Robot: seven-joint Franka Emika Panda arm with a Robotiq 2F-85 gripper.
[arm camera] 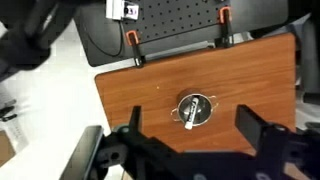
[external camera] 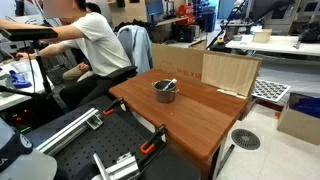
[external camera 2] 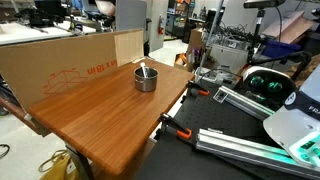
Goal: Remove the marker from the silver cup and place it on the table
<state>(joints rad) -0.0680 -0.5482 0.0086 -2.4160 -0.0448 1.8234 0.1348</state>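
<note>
Reddish wood desk (arm camera: 140, 95) bears the silver cup (arm camera: 197, 113), marker (external camera 2: 143, 69) inside; fingers (arm camera: 247, 122) wide, empty, above the cup. Seemingly the approach: next descend, pinch the marker.

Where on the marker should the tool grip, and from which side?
Take the marker by the end poking above the rim of the silver cup, probably from above: the rest sits inside, and the wall blocks a sideways approach. The tool is open.

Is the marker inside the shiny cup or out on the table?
In the cup. The marker leans inside the silver cup, poking above its rim, in both exterior views.
</note>
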